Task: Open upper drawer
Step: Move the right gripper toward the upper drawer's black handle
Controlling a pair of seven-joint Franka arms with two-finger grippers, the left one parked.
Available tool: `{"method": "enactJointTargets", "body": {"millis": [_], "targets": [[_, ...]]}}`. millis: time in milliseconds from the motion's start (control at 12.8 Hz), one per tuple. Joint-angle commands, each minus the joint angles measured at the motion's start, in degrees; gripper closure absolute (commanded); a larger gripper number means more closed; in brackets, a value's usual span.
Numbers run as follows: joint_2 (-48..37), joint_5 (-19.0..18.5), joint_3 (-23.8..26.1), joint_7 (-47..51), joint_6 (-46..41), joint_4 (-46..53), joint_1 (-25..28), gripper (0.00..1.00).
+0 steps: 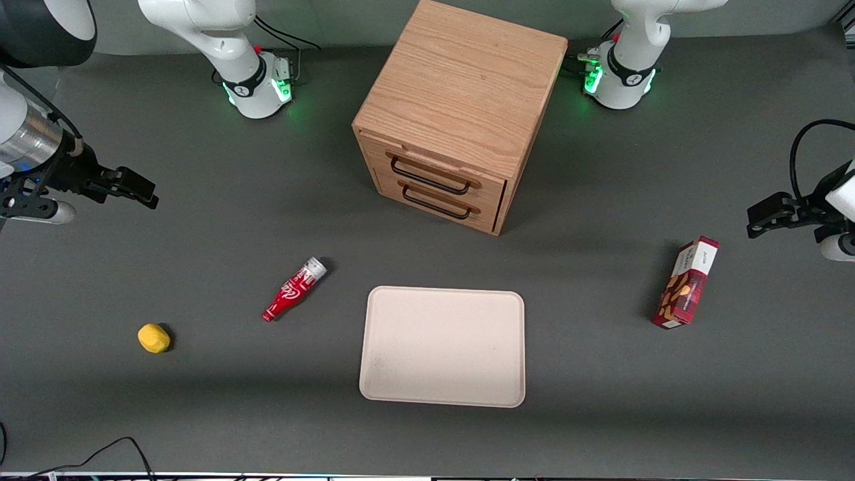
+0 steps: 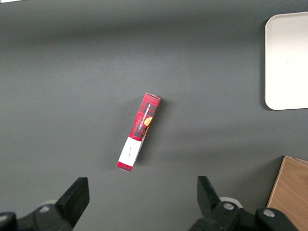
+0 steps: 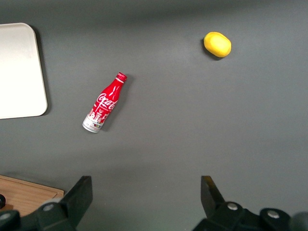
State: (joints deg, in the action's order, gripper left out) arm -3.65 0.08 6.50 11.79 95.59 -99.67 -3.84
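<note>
Fingers of the black two-finger gripper [image 1: 133, 190] stand spread wide with nothing between them, the gripper hovering above the dark grey table [image 1: 601, 401] at the working arm's end, well apart from the boxy light-oak cabinet [image 1: 461, 113]. Nearer the front camera lie a small yellow lemon-like lump [image 1: 153, 338], a red cola bottle [image 1: 294, 289] on its side, and a cream rounded-corner tray [image 1: 442, 346] in front of the cabinet. Shut flush in the cabinet front, the upper drawer [image 1: 434, 170] with its thin black wire handle [image 1: 429, 178] sits above the matching lower drawer [image 1: 437, 200], and a red plaid snack box [image 1: 686, 282] stands toward the parked arm's end.
</note>
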Motion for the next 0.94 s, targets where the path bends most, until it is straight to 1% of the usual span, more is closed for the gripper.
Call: {"method": "enactJointTargets", "body": {"millis": [0, 156, 312, 390, 468, 701, 779, 857], "targets": [[0.13, 1.15, -0.34, 0.25, -0.32, -0.08, 0.06, 0.00], [0.74, 1.76, -0.34, 0.25, -0.15, 0.70, 0.49, 0.00], [2.93, 2.55, 0.79, -0.36, -0.67, 4.38, 1.02, 0.00], [3.56, 4.29, 2.62, -0.45, -1.45, 6.23, 1.81, 0.00], [4.69, 4.83, 4.38, -0.54, -1.55, 7.99, 1.90, 0.00], [9.17, 4.66, 13.60, -2.21, -2.52, 13.96, 2.43, 0.00], [10.58, 4.05, 15.80, -1.86, -2.52, 15.37, 3.91, 0.00], [12.16, 3.87, 16.44, -1.69, -2.52, 16.87, 6.45, 0.00]]}}
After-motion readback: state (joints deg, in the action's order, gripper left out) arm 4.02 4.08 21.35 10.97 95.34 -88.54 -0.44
